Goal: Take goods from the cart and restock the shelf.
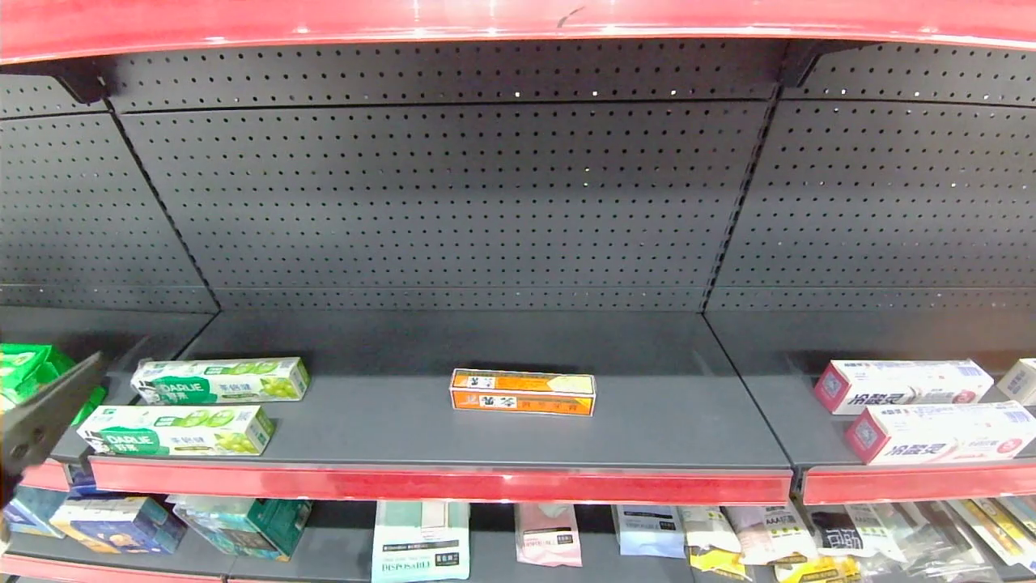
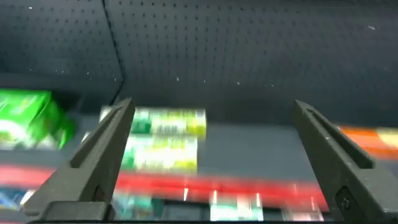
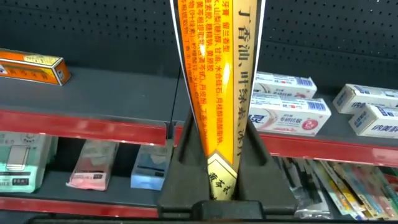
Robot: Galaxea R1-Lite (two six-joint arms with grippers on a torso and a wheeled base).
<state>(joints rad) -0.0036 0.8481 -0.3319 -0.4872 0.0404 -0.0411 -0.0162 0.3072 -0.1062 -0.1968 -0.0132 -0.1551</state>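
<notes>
Right jaws clamped on one end of orange box (image 3: 219, 81), out in front of shelf (image 1: 405, 441); left jaws wide, empty. Likely light, stiff card, crushable: grip flat sides, gently

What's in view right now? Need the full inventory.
shelf: one, dark grey with a red front strip, straight ahead
green-and-white boxes: two, shelf left of centre
green packs: bright green, far left, count unclear
orange box: one, shelf centre
white-and-red boxes: four, shelf right section
mixed packets: many, assorted colours, lower shelf
long orange box: one, in the right gripper
left gripper: open, empty, facing the shelf's left part
right gripper: shut on the long orange box
</notes>
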